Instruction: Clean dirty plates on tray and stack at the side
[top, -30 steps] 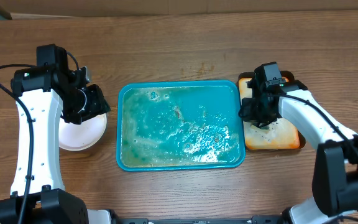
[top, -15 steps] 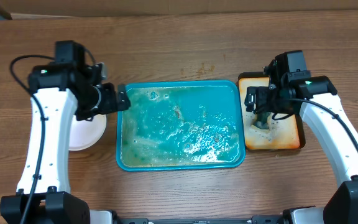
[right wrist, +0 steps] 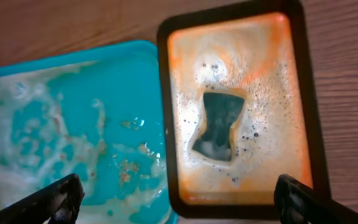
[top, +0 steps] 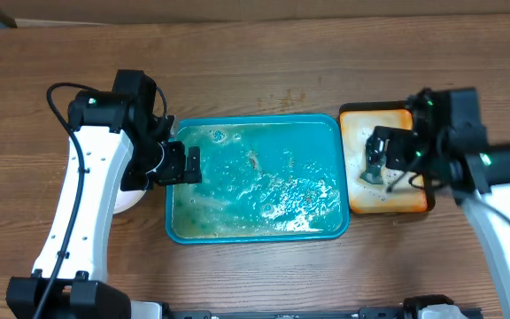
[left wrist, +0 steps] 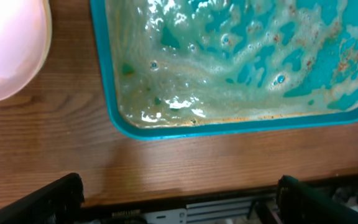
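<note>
The left tool [left wrist: 179, 186], released, hovers over a soapy corner of the tray [left wrist: 166, 130], with the plates [left wrist: 8, 50] just beside the tray. The right tool [right wrist: 179, 190] hangs released above the sponge [right wrist: 217, 124].

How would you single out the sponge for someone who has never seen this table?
Start from the big teal tray in the middle of the table. Beside it, on the right arm's side, lies a smaller orange tray with a dark rim. The sponge is the dark hourglass-shaped piece in its suds, the only solid thing there.

Glossy wet plastic tray [top: 253, 233]; matt grained wood table [top: 255, 71].
</note>
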Robot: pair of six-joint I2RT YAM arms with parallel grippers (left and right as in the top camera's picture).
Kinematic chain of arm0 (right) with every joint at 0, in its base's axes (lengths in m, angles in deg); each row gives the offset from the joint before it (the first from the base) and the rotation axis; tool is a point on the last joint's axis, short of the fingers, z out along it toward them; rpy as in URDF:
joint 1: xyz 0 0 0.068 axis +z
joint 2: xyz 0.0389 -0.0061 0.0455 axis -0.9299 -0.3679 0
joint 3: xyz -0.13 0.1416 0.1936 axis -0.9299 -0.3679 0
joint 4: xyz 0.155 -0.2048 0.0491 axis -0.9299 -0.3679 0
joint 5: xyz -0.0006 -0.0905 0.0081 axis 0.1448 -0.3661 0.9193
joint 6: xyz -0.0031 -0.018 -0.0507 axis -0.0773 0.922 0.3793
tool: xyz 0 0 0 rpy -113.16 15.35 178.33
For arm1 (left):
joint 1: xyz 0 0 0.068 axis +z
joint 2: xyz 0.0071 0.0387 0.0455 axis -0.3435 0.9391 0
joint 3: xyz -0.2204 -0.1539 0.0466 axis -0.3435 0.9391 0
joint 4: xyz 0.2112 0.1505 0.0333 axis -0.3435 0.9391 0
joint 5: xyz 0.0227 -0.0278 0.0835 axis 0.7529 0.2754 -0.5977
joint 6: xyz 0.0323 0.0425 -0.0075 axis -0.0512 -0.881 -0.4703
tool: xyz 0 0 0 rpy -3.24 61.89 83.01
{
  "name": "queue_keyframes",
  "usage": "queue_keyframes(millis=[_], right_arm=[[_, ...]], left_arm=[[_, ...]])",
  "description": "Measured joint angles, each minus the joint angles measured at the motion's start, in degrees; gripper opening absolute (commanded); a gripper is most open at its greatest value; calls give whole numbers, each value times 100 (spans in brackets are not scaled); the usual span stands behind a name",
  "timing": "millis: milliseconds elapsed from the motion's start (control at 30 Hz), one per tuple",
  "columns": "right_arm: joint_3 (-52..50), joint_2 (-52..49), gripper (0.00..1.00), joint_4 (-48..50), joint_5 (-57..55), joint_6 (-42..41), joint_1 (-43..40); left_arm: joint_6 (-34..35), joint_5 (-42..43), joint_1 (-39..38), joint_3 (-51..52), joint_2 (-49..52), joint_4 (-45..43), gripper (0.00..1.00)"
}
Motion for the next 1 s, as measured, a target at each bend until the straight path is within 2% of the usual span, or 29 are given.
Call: queue_keyframes(millis=[167, 333, 467, 600, 1000], right_arm=[[-651, 1005, 100, 234, -2, -72, 0], [-1440, 2229, 100, 540, -26, -129, 0], [-1663, 3049, 100, 479, -70, -146, -2], [-1672, 3357, 100, 262, -109, -151, 0], [-1687, 3324, 100, 17, -109, -151, 0]], left_arm=[[4, -109, 0, 710, -883, -708, 100], [24, -260, 0, 1663, -2430, -1526, 100], [24, -358, 0, 2293, -3591, -2155, 100], [24, -380, 0, 2597, -4398, -2354, 100], [24, -420, 0, 2658, -4581, -2328, 100]])
